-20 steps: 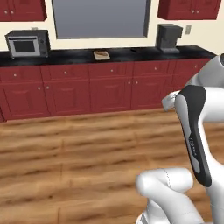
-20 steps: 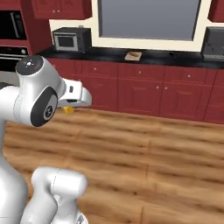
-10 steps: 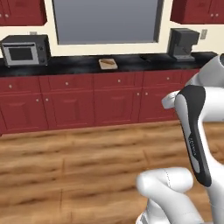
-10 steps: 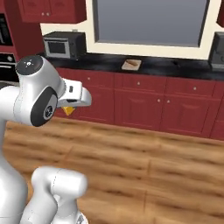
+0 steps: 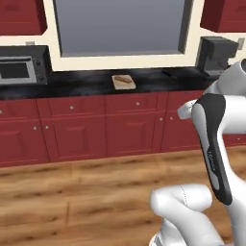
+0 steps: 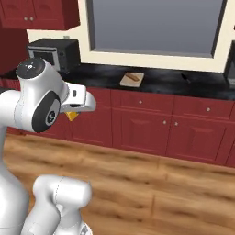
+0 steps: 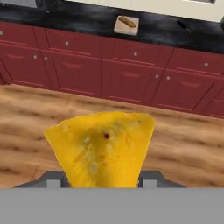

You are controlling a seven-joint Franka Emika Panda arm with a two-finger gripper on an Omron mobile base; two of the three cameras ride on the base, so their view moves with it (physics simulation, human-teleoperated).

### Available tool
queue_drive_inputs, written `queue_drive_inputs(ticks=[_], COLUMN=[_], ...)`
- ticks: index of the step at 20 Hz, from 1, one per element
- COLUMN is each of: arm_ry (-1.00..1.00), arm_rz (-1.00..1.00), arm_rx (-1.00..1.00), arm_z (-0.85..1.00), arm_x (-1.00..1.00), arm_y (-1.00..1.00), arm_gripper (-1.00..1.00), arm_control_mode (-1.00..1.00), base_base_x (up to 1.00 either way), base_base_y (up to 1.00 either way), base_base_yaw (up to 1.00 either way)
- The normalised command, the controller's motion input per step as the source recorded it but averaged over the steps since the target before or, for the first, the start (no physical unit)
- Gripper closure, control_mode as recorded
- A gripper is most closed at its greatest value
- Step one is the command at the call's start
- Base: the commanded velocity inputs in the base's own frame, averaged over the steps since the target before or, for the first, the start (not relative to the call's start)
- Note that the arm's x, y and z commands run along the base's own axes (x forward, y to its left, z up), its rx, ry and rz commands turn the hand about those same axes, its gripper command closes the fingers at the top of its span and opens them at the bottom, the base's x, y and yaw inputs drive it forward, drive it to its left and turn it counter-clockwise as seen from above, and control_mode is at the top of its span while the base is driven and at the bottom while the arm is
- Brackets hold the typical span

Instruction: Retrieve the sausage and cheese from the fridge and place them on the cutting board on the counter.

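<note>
A yellow-orange wedge of cheese [image 7: 103, 148] sits between the fingers of my gripper [image 7: 103, 178], which is shut on it. From the right base view the cheese [image 6: 71, 115] peeks out under the white hand [image 6: 81, 102], held high above the wood floor. Ahead, the light-tan cutting board [image 5: 123, 82] [image 6: 132, 79] [image 7: 126, 25] lies on the black counter [image 5: 81, 82] [image 6: 165, 79] [image 7: 78, 17]. The brown sausage [image 5: 124, 80] [image 6: 133, 76] [image 7: 127, 21] lies on the board. The fridge is out of view.
A microwave [image 5: 19, 71] [image 6: 53, 53] stands on the counter to the left, a dark coffee machine [image 5: 216, 55] to the right. A small dark item [image 7: 183, 26] lies right of the board. Red cabinets [image 7: 118, 70] run below; wood floor [image 7: 183, 144] lies between me and them.
The whole picture has shifted: the base has driven nearer, so counter and board loom larger and more central. The cheese stays held in the gripper.
</note>
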Motion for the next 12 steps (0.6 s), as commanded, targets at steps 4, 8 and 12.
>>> queue_drive_inputs(ticks=[4, 8, 12], arm_ry=[0.0, 0.0, 0.0], arm_rz=[0.0, 0.0, 0.0], arm_rx=[0.0, 0.0, 0.0], arm_z=[0.0, 0.0, 0.0], arm_x=[0.0, 0.0, 0.0], arm_y=[0.0, 0.0, 0.0], arm_gripper=[1.0, 1.0, 1.0], arm_control_mode=[1.0, 1.0, 1.0], base_base_x=[1.0, 1.0, 1.0], base_base_y=[-0.02, 0.0, 0.0], base_base_yaw=[0.0, 0.0, 0.0])
